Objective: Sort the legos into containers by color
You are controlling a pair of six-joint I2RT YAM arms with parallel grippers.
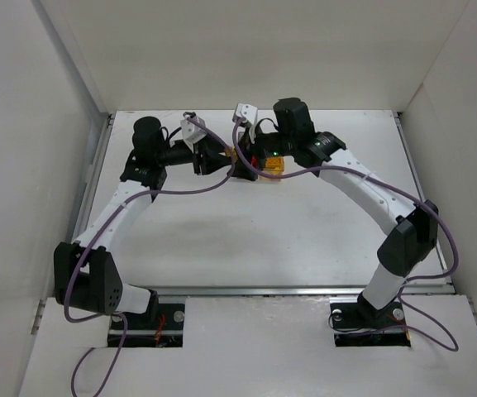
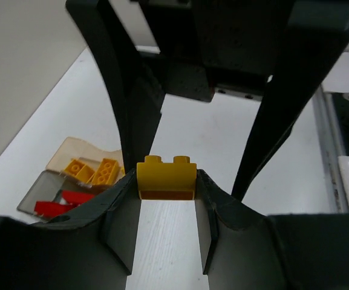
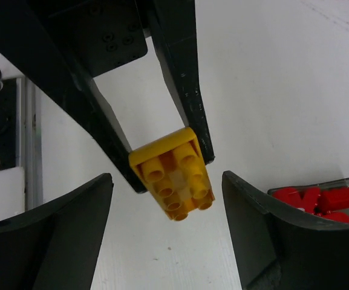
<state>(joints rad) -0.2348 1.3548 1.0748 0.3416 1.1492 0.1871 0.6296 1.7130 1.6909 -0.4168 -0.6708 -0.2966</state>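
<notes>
My left gripper (image 2: 167, 181) is shut on a yellow lego (image 2: 165, 178), pinched at its fingertips above the table. The same brick shows studs-up in the right wrist view (image 3: 173, 181), held by the left gripper's dark fingers (image 3: 186, 90). My right gripper (image 3: 167, 184) is open, its jaws wide on either side of that brick without touching it. The joined containers lie at the back, just right of centre: the amber bin (image 2: 71, 152) holds yellow legos (image 2: 92, 171), the dark grey bin (image 2: 32, 199) holds red legos (image 2: 59, 202). The two grippers meet at the back middle (image 1: 240, 161), beside the bins (image 1: 273, 168).
White walls enclose the table on three sides (image 1: 246, 50). A metal rail (image 2: 326, 145) runs along the table's edge. Purple cables (image 1: 197, 190) hang from both arms. Red legos in the grey bin also show at the lower right of the right wrist view (image 3: 322, 198).
</notes>
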